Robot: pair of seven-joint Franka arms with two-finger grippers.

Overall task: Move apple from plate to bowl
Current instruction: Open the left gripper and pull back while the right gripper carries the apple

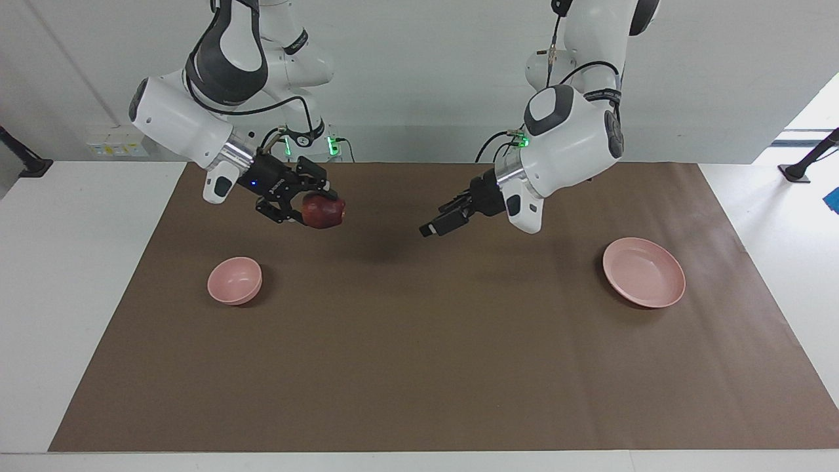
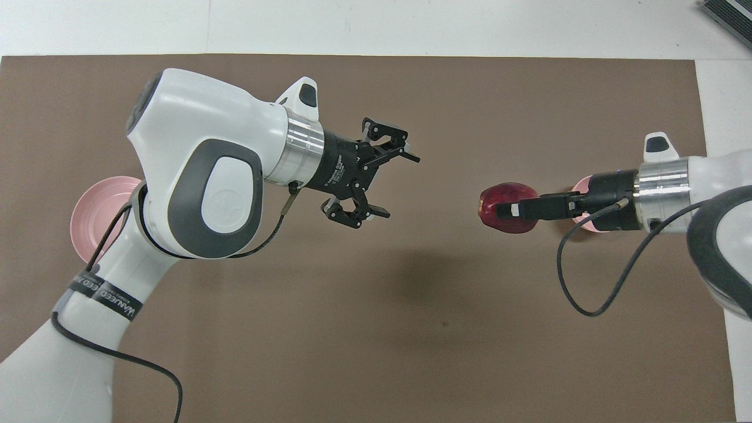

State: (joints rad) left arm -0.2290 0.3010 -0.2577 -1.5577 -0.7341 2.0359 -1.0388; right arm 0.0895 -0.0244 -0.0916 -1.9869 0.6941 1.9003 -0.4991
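My right gripper (image 1: pixel 322 208) is shut on the dark red apple (image 1: pixel 326 214) and holds it in the air over the brown mat, not over the bowl. The apple also shows in the overhead view (image 2: pixel 509 197), clamped by the right gripper (image 2: pixel 500 210). The small deep pink bowl (image 1: pixel 234 280) stands empty toward the right arm's end; in the overhead view the bowl (image 2: pixel 580 187) is mostly hidden under the right wrist. The flat pink plate (image 1: pixel 644 272) lies empty toward the left arm's end, and the left arm partly covers the plate (image 2: pixel 94 214) in the overhead view. My left gripper (image 1: pixel 436 226) (image 2: pixel 398 185) is open and empty over the mat's middle.
A brown mat (image 1: pixel 419 367) covers most of the white table. A black cable (image 2: pixel 581 294) hangs from the right wrist.
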